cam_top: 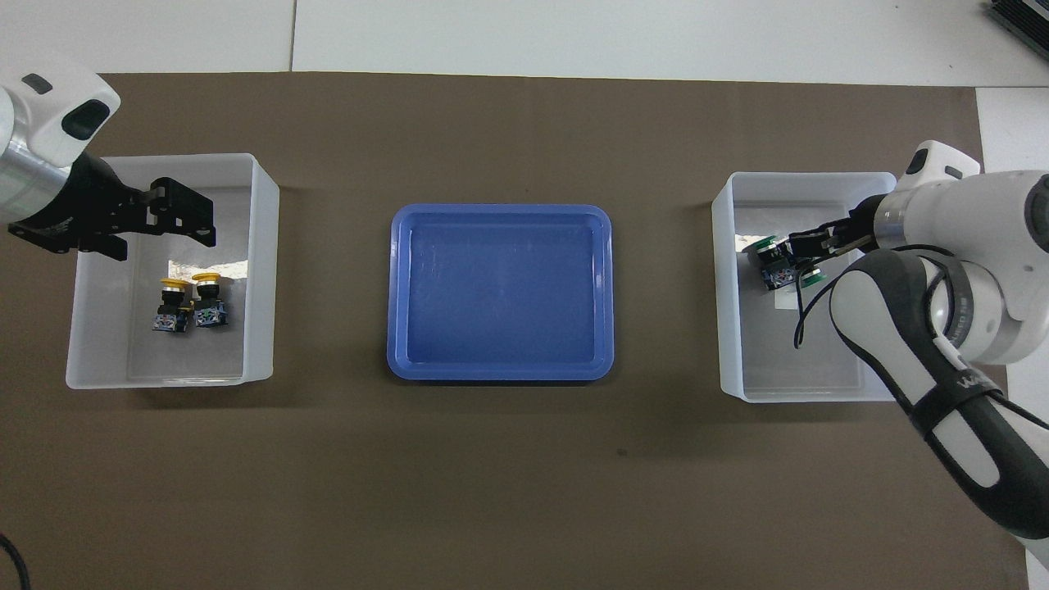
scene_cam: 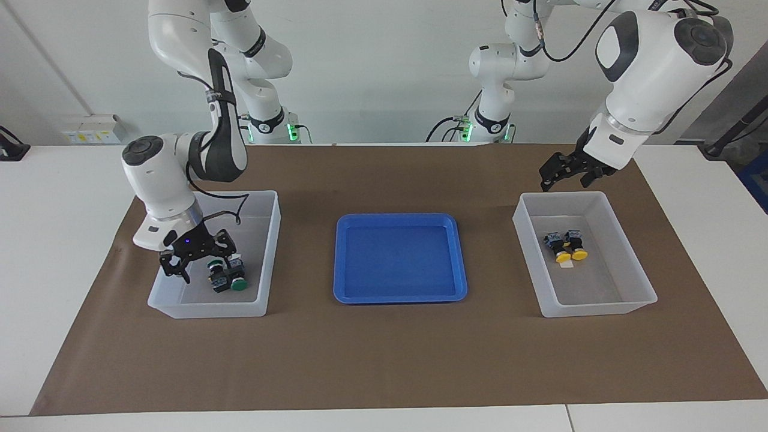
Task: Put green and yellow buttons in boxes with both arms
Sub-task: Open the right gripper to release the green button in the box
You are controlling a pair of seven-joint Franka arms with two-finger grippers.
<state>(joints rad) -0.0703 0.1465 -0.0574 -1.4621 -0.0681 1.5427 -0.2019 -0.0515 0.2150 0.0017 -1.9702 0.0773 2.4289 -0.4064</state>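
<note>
Lower left of the facing view, the open, empty right hand [scene_cam: 193,259] hangs just beside the green buttons [scene_cam: 228,277] in their box [scene_cam: 264,240]; the left hand [scene_cam: 570,170], also open, is above the yellow buttons' [scene_cam: 567,245] box [scene_cam: 630,252]

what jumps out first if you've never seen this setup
The bright blue tray at the middle of the brown mat, with nothing in it. A translucent box flanks it at each end: two yellow buttons lie in the one under the raised left gripper, two green buttons in the other, by the open right gripper.
</note>
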